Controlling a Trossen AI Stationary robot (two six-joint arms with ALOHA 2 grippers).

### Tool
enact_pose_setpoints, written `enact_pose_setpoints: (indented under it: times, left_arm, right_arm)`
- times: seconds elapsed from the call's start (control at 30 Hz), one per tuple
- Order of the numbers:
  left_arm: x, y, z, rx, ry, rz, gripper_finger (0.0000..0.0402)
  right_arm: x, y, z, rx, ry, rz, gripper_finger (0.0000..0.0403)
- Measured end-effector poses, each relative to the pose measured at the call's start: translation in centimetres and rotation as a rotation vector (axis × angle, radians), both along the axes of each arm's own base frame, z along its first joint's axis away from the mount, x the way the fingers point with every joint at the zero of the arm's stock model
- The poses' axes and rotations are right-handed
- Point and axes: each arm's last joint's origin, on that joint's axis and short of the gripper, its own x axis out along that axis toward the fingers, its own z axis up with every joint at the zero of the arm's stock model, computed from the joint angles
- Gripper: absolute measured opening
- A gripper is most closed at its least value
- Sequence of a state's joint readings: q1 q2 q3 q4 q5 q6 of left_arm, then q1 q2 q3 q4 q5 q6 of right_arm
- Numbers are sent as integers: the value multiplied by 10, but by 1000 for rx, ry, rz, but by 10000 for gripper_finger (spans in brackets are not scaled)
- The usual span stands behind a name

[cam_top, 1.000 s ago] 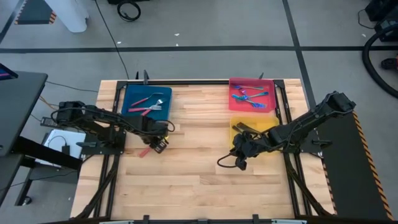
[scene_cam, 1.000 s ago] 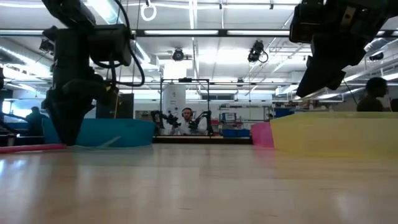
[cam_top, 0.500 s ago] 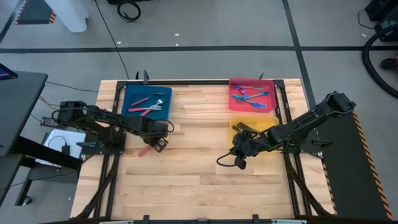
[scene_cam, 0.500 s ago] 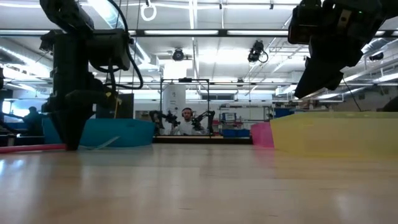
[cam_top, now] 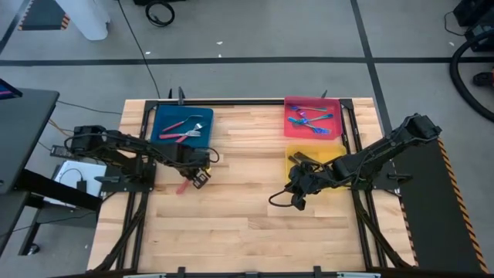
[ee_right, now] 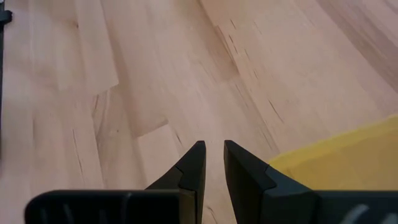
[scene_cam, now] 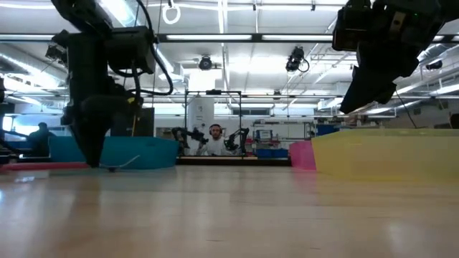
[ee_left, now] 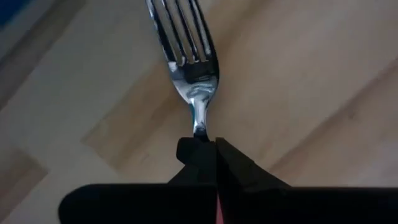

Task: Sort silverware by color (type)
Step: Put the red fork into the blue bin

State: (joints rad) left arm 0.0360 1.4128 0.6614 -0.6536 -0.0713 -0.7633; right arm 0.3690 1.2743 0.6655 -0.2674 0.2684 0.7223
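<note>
A red-handled fork (ee_left: 188, 59) with silver tines lies on the wooden table in front of the blue tray (cam_top: 182, 127). Its red handle (cam_top: 183, 187) points toward the near left. My left gripper (cam_top: 198, 177) points straight down and is shut on it. Two more red-handled forks (cam_top: 185, 127) lie in the blue tray. Several blue forks (cam_top: 309, 120) lie in the pink tray (cam_top: 312, 104) at the far right. My right gripper (ee_right: 211, 149) hovers open over bare wood beside the yellow tray (cam_top: 318, 158), with nothing between its fingers. My left gripper pinches the fork's thin silver neck (ee_left: 199, 127), just below the tines, between its two fingertips. The fingers come from above, pointing down, and lie across the fork. The tines stick out past the fingers and the red handle (scene_cam: 39, 166) runs off level toward the left. Whether the fork is clear of the table I cannot tell.
Open wood spans the middle and the near half of the table. A black cable (cam_top: 279, 201) loops by my right gripper. The yellow tray's wall (scene_cam: 387, 154) stands high in the low view. People and equipment show in the room beyond the far edge.
My left gripper has shut on the fork's neck and shifted a little toward the table's right. The fork's red handle has moved slightly along with it. My right arm has kept still.
</note>
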Motion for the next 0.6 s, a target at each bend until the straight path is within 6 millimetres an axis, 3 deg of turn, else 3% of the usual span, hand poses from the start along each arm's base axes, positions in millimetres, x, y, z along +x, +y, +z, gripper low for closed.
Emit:
enact_pose_setpoints:
  times: [0.17, 0.47, 0.6]
  left_arm:
    - [1, -3, 10, -16, 34, -48, 0]
    - [-7, -4, 51, 24, 4, -61, 0]
    - [-8, -5, 55, 18, -22, -31, 0]
  right_arm:
    - [0, 0, 0, 0, -1, 0, 65]
    - [0, 0, 0, 6, -2, -4, 65]
    - [0, 0, 0, 6, -2, -4, 65]
